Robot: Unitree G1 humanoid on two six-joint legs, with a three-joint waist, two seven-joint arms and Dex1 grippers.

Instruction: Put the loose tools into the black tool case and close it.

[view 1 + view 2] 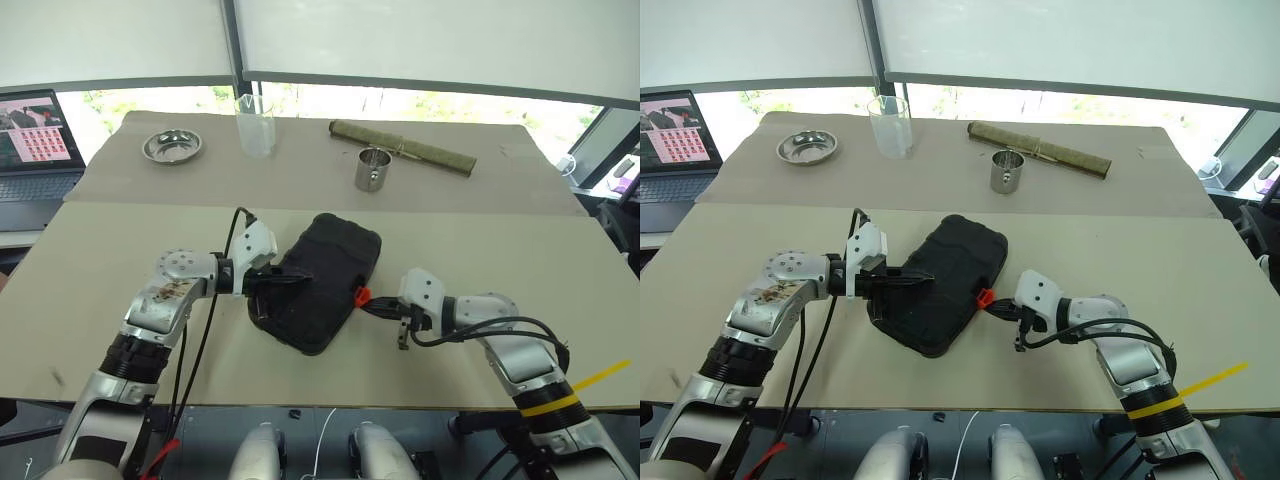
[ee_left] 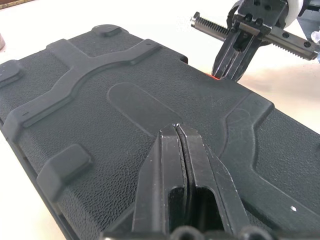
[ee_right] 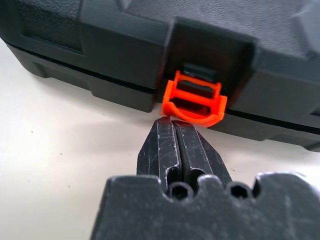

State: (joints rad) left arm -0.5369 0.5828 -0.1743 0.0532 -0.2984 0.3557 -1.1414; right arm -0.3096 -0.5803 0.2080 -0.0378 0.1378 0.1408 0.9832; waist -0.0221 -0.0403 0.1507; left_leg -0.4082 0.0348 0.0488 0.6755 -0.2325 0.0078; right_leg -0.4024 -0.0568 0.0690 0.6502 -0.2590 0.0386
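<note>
Tan table (image 1: 120,260) under bright windows. Black tool case (image 1: 325,275) lies shut at frame centre, lid down, angled. Left hand (image 1: 283,283), fingers pressed together, rests on the case's left half. Right hand (image 1: 375,306), fingers pressed together, tips touching the orange latch (image 3: 194,98) on the case's right edge. Farther back: metal cup (image 1: 372,168), clear beaker (image 1: 254,125), steel dish (image 1: 173,147), rolled mat (image 1: 402,146); laptop (image 1: 35,140) upper left.
</note>
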